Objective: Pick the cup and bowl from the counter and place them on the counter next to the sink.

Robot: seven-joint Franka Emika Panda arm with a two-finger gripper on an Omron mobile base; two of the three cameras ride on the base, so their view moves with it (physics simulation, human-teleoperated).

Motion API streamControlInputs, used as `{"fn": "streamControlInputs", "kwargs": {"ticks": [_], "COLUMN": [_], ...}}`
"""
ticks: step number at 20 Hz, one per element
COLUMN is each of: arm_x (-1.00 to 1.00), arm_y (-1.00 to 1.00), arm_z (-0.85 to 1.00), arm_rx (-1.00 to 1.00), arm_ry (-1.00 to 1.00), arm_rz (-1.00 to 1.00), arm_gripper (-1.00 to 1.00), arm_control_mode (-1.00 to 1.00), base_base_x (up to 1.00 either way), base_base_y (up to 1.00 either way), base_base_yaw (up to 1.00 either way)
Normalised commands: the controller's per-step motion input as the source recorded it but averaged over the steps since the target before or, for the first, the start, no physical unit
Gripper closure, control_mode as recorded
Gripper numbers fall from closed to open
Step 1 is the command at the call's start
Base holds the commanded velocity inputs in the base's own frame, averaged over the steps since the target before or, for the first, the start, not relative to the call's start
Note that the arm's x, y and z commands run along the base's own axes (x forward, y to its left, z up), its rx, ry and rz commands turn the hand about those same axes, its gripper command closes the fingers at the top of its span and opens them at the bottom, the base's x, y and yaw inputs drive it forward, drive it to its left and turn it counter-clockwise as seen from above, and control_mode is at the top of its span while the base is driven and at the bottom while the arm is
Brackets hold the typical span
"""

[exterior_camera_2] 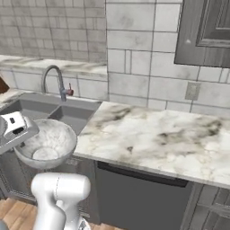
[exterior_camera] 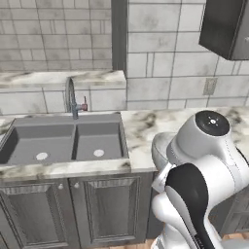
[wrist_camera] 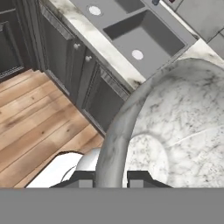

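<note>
one bowl (exterior_camera_2: 45, 146) rim in pincer (wrist_camera: 111, 178), beyond counter (exterior_camera_2: 152, 134) edge

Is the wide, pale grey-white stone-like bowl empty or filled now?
Empty. The wide, pale grey-white stone-like bowl shows its bare mottled inside in the right base view, and the hand view shows nothing in it either.
</note>
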Motion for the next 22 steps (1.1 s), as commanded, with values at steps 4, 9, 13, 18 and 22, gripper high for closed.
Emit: {"fn": "streamControlInputs", "kwargs": {"ticks": [4, 9, 13, 18, 22], "arm_x": [0.00, 0.00, 0.00, 0.00, 0.00], "arm_y": [0.00, 0.00, 0.00, 0.00, 0.00], "arm_z": [0.00, 0.00, 0.00, 0.00, 0.00], "arm_rx": [0.00, 0.00, 0.00, 0.00, 0.00], "arm_ry": [0.00, 0.00, 0.00, 0.00, 0.00], "arm_rz": [0.00, 0.00, 0.00, 0.00, 0.00], "arm_gripper": [1.00, 1.00, 1.00, 1.00, 1.00], "arm_control_mode": [1.00, 1.00, 1.00, 1.00, 1.00], "base_base_x": [0.94, 0.77, 0.12, 0.00, 0.00], "base_base_y": [0.21, 0.00, 0.00, 0.00, 0.00], "base_base_yaw": [-0.27, -0.36, -0.12, 0.00, 0.00]}}
